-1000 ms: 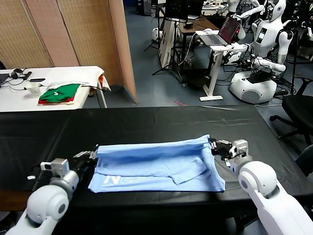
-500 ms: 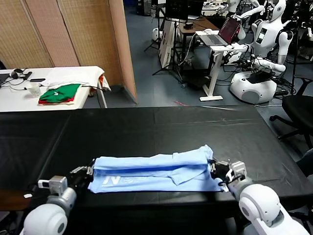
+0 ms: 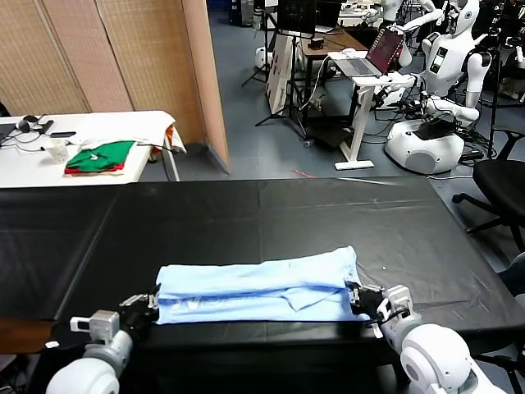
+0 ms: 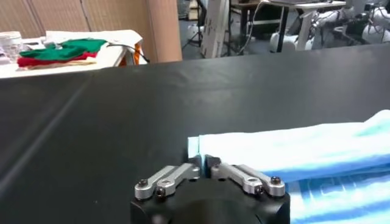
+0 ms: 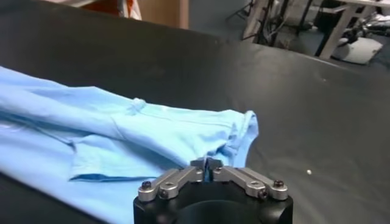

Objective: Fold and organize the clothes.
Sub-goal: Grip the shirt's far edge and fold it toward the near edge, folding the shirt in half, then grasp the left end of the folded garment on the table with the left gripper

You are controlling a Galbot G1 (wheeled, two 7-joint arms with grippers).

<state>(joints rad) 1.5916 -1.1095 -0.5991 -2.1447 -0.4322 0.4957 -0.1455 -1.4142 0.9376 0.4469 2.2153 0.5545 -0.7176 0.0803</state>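
Pale sky-blue cotton T-shirt [image 3: 258, 286], folded into a long band, lies across the near edge of the black-covered table [image 3: 271, 213]. Left gripper [image 4: 204, 163] pinches the band's left corner between nearly closed fingertips. Right gripper [image 5: 208, 164] likewise nips the right end's hem. Green and red folded garments [image 3: 100, 157] rest on a distant white table [image 3: 33, 160].
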